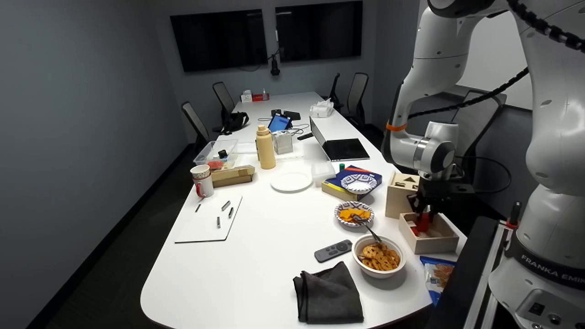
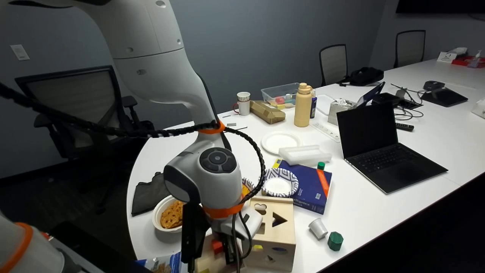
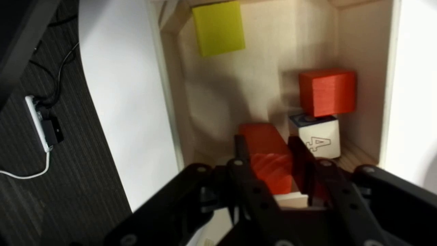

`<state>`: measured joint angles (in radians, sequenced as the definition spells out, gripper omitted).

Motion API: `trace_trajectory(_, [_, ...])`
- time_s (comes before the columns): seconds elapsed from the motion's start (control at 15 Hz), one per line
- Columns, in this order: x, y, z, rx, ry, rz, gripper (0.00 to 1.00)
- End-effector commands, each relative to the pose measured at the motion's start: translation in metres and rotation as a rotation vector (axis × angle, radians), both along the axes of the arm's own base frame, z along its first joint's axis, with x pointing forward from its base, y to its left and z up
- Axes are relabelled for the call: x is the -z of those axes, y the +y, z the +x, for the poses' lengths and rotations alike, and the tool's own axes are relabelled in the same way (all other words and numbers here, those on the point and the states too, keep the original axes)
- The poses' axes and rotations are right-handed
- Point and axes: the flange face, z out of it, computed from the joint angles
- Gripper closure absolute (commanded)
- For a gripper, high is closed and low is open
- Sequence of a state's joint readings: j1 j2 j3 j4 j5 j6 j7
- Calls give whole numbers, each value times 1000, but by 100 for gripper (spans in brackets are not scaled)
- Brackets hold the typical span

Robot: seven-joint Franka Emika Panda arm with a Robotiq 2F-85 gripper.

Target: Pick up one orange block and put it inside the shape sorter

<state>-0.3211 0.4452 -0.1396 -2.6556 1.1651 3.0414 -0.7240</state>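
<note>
"If you see the orange block [image 3: 269, 157], where?"
"Pinched in the gripper [image 3: 269, 145], inside or just over the wooden tray [image 1: 436, 247], I can't tell which, by the tabletop [image 1: 269, 274] edge nearest the robot's base [image 1: 544, 274]."
"And the shape sorter [image 1: 398, 202]?"
"Just beside the tray, along that edge. Then the bowl of crackers [image 1: 378, 274], and the dark cloth [image 1: 330, 299] by the short end edge."
</note>
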Motion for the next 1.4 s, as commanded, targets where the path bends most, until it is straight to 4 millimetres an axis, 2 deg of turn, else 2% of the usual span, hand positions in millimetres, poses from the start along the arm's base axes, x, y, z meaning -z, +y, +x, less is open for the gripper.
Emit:
trace_trajectory(0.0, [-24, 4, -9, 18, -19, -13, 92])
trace_trajectory(0.27, [-43, 10, -27, 50, -21, 4, 92])
trace_trajectory(0.4, [-36, -1, -14, 66, -15, 27, 92])
trace_trajectory(0.6, [-44, -1, -4, 80, -14, 74, 92])
trace_trajectory(0.67, [-48, -2, 2, 86, -9, 81, 92])
trace_trajectory(0.73, [-57, 9, -7, 87, -5, 92, 92])
trace_trajectory(0.87, [-61, -1, 12, 89, 21, 93, 92])
trace_trajectory(1.0, [-72, 8, 13, 92, 44, 102, 92])
trace_trajectory(1.13, [-81, 5, 26, 97, 73, 95, 92])
trace_trajectory(1.2, [-86, 10, 24, 103, 83, 96, 92])
trace_trajectory(1.33, [-99, 8, 35, 111, 102, 88, 92])
